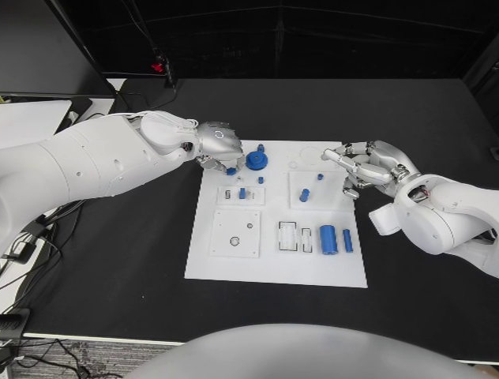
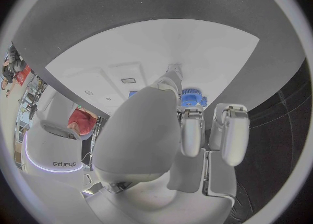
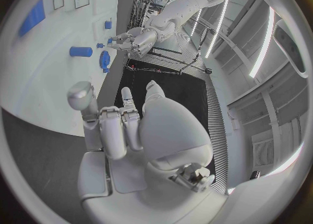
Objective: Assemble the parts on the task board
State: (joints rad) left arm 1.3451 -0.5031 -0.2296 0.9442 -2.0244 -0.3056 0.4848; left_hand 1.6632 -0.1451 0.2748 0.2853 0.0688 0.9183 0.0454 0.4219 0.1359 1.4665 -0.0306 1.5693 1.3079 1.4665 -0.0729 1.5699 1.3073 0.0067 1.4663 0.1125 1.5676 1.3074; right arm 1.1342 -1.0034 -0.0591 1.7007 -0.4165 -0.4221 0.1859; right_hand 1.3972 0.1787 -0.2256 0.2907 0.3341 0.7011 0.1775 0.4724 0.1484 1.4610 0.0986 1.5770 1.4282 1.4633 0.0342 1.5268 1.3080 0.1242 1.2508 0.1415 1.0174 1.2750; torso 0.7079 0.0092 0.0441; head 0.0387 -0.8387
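Your left hand (image 1: 218, 146) pinched a small blue part (image 1: 231, 170) beside the round blue gear (image 1: 257, 161); its shape stayed hidden.

You see the white task board (image 1: 275, 268) lying in the middle of the black bench (image 1: 125, 237). At the board's far left corner your left hand (image 1: 219, 147) hangs over the edge, its fingers (image 1: 229, 166) pointing down with a small blue part (image 1: 233, 170) at their tips; whether they pinch it you cannot tell. Just beside them on the board sits a round blue gear (image 1: 257, 161). At the board's far right edge your right hand (image 1: 369, 168) hovers with its fingers spread, holding nothing. Two blue cylinders (image 1: 329, 238) lie side by side near the board's right edge, closer to you.
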